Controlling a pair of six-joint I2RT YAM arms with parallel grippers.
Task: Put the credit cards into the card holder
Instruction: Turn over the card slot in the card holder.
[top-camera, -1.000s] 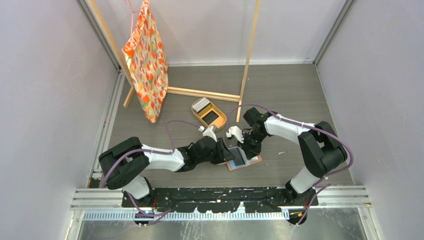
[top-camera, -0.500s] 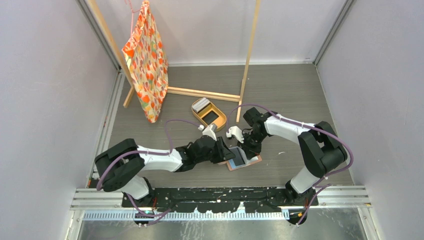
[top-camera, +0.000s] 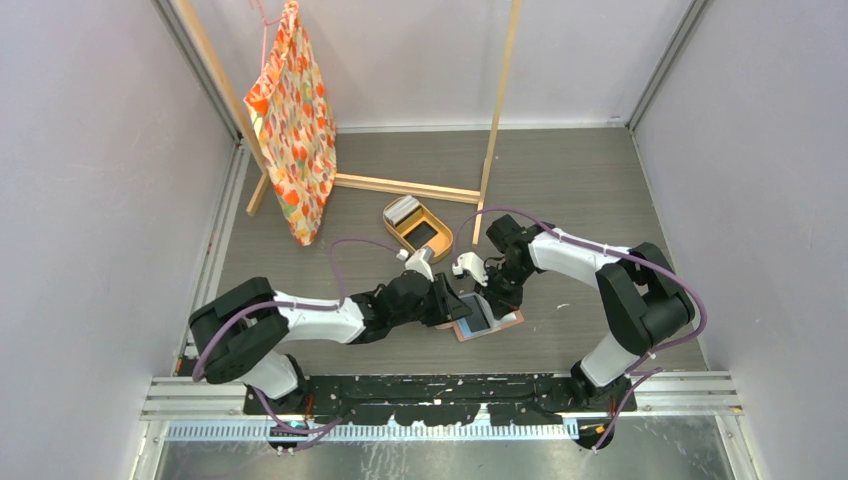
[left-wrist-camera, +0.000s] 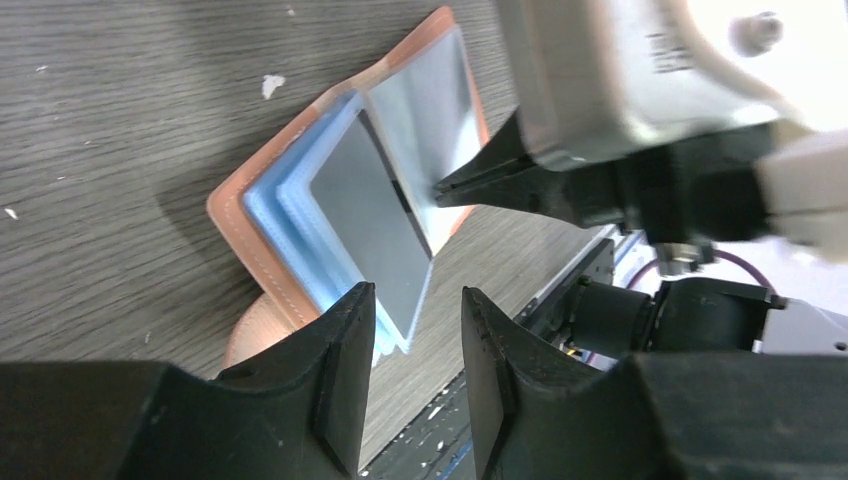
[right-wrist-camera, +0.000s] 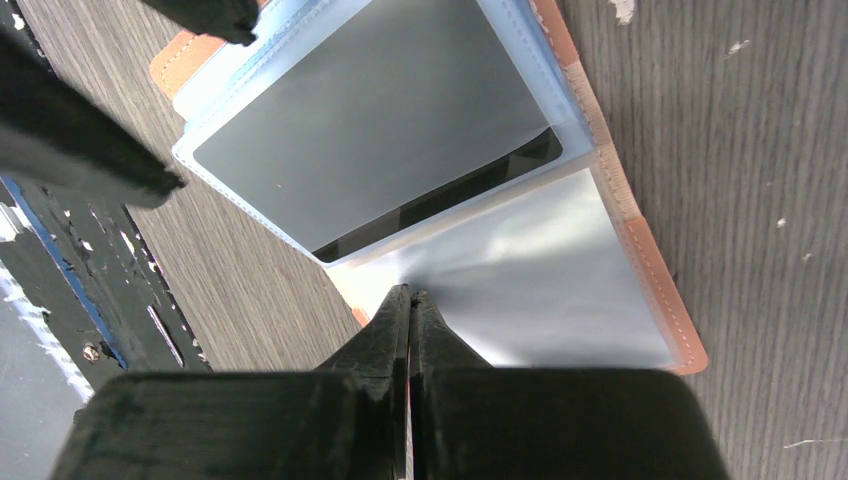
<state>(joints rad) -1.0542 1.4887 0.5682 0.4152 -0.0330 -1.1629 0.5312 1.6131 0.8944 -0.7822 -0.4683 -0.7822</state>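
Straddling one corner of a stack of pale blue plastic sleeves (left-wrist-camera: 290, 205), the left fingers (left-wrist-camera: 340, 390) stood partly open, with a clear gap between them. The corner sat in that gap, close against one finger, and nothing looked clamped. The top sleeve held a grey credit card (right-wrist-camera: 370, 140), with a dark strip showing along its edge nearest the fold of the card holder (right-wrist-camera: 648, 268). From the left fingers the card lay straight ahead, its long axis running away from them, roughly in line with their reach and parallel to the fold. This made the left arm the nearer one for seating the card or turning the sleeve, which was probably the next move. The right fingers (right-wrist-camera: 385, 340) were closed tight together, and their tips touched the glossy clear pocket (right-wrist-camera: 520, 290) on the holder's other half, near the fold. They seemed to be pinning that half flat, though it could not be told whether they also pinched the film. The holder lay open on the grey wood-grain worktop (right-wrist-camera: 760, 150), between the two arms. Farther back, well apart, an oval tan tray (top-camera: 432, 245) held what looked like more credit cards (top-camera: 403, 209).
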